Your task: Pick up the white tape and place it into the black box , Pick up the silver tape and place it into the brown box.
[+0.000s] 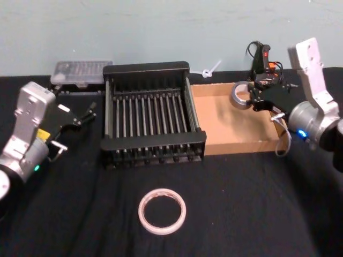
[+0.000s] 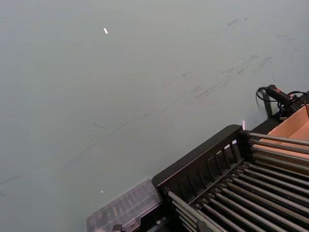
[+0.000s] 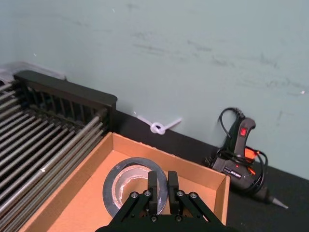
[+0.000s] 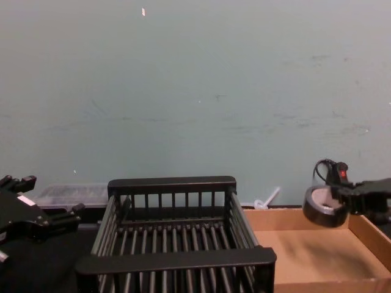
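Head view, left to right: the left gripper (image 1: pixel 86 114) hangs above the black cloth just left of the black box (image 1: pixel 153 114), its fingers apart and holding nothing. Beyond it, against the wall, lies a clear plastic case (image 1: pixel 80 72). The black box sits with its barred bottom bare, and its right side touches the brown box (image 1: pixel 236 142). In front of the black box, well apart from both grippers, the white tape (image 1: pixel 162 211) lies flat on the cloth.

The right gripper (image 1: pixel 256 96) is over the far right part of the brown box, its fingers clamped on the silver tape (image 1: pixel 242 95) — one finger inside the core, one outside the rim, as the right wrist view shows (image 3: pixel 163 186). In the chest view the silver tape (image 4: pixel 322 208) hangs clear above the cardboard floor, tilted. Behind the gripper, a black glue gun (image 3: pixel 239 157) rests by the wall — beside a white zip tie (image 3: pixel 158 126).
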You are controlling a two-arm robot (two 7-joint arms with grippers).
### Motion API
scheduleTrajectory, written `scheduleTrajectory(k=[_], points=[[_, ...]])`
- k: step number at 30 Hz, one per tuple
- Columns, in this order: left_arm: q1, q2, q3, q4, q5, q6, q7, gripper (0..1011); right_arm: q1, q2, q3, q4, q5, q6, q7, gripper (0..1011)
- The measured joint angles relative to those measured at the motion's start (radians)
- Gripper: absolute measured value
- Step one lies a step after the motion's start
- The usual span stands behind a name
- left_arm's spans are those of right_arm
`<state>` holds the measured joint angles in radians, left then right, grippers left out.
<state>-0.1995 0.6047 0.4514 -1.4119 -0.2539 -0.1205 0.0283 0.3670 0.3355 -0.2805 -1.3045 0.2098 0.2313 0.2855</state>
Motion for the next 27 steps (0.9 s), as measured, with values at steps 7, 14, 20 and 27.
scheduleTrajectory(k=[7, 14, 20, 27], points=[[0.0, 0.0, 0.0, 0.0, 0.0, 0.0, 0.0, 1001, 0.051, -0.04, -0.014, 0.107, -0.03, -0.005, -0.003, 131], [0.0, 0.0, 0.0, 0.0, 0.0, 0.0, 0.0, 1001, 0.075, -0.064, -0.02, 0.168, -0.052, -0.014, 0.002, 131], [0.0, 0.0, 0.0, 0.0, 0.0, 0.0, 0.0, 1001, 0.076, -0.063, -0.021, 0.168, -0.053, -0.015, 0.003, 131], [0.0, 0.0, 0.0, 0.0, 0.0, 0.0, 0.0, 1001, 0.075, -0.062, -0.02, 0.164, -0.052, -0.015, 0.003, 198]])
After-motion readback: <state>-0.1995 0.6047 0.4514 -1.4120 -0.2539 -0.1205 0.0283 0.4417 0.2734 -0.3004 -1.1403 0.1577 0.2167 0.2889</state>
